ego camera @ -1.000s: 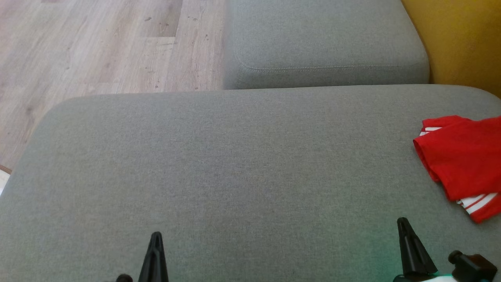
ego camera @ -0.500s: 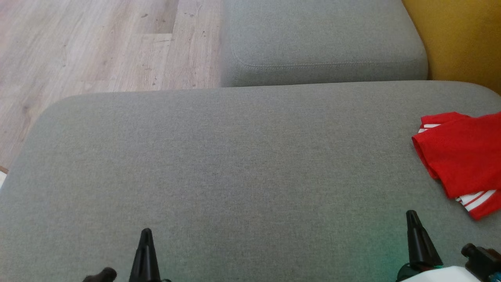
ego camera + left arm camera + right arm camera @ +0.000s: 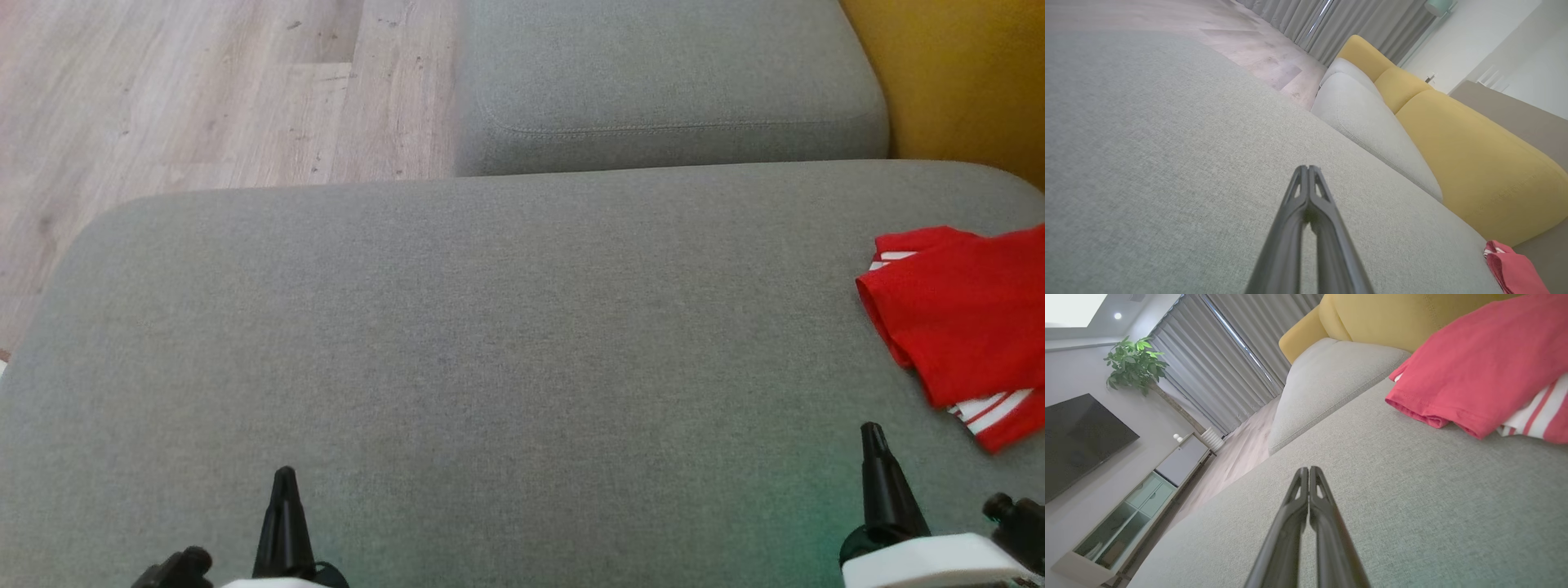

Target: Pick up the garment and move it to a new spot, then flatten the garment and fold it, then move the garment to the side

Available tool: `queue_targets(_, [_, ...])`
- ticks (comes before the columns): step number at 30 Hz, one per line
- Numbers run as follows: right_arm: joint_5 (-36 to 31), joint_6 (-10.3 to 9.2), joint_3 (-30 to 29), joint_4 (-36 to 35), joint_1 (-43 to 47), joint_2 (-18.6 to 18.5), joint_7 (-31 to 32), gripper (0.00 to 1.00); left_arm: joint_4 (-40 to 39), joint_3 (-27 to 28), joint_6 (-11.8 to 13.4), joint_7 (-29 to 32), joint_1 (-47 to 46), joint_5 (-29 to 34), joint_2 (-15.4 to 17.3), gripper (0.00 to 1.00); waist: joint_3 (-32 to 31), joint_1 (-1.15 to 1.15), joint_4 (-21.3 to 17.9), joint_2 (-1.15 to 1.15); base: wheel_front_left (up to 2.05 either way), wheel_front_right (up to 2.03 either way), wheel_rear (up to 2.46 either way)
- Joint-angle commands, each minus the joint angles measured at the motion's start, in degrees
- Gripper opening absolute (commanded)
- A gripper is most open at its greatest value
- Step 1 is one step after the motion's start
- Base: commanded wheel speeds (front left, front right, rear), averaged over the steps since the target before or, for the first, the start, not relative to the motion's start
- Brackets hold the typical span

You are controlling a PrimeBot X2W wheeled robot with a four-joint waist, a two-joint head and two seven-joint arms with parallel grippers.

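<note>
Head view here: the biggest thing by far is the grey seat cushion [image 3: 490, 327], spread across nearly the whole picture with its middle bare. Past it on the far left is wood floor [image 3: 204, 90], a second grey cushion [image 3: 669, 82] sits at the far side, and a yellow backrest [image 3: 963, 73] is in the far right corner. The garment [image 3: 963, 318] is red with white stripes and lies on the seat cushion right at its right edge. It's doubled over on itself, with a striped bit poking out at the near end. From the right wrist view it looks like tidy layers rather than a crumpled heap. The right gripper [image 3: 873, 437] is near it but not touching, pointing at the cushion, with its two fingers pressed together on nothing. The left gripper [image 3: 284, 482] is well apart on the near left, also pinched closed and empty. My read is that the folding looks done and the garment is parked off to the side, so the job seems to be at or near its end. Honestly though, it could just as well be the start, with the pick-up, flattening and folding all left to do. I can't tell from this alone.
</note>
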Motion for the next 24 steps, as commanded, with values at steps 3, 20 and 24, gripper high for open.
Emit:
queue_targets(3, [2.82,-0.01,-0.41,-1.29,-3.30,-0.12,0.58,0.00,-1.23,1.60,-0.71,0.48,-3.70,-2.71,0.61,0.00,0.14,0.00,-0.10,0.00,0.00,0.00,0.00])
queue_targets(20, [14.07,-0.02,-1.83,-0.22,-6.10,0.13,3.25,0.00,0.33,4.46,-2.75,3.13,-6.33,-13.95,0.77,0.00,0.89,0.00,-0.70,0.00,0.00,0.00,0.00])
queue_targets(24, [16.05,-0.02,-2.10,-0.03,-6.60,0.18,3.73,0.00,0.61,4.99,-3.11,3.62,-6.80,-15.92,0.78,0.00,1.03,0.00,-0.80,0.00,0.00,0.00,0.00])
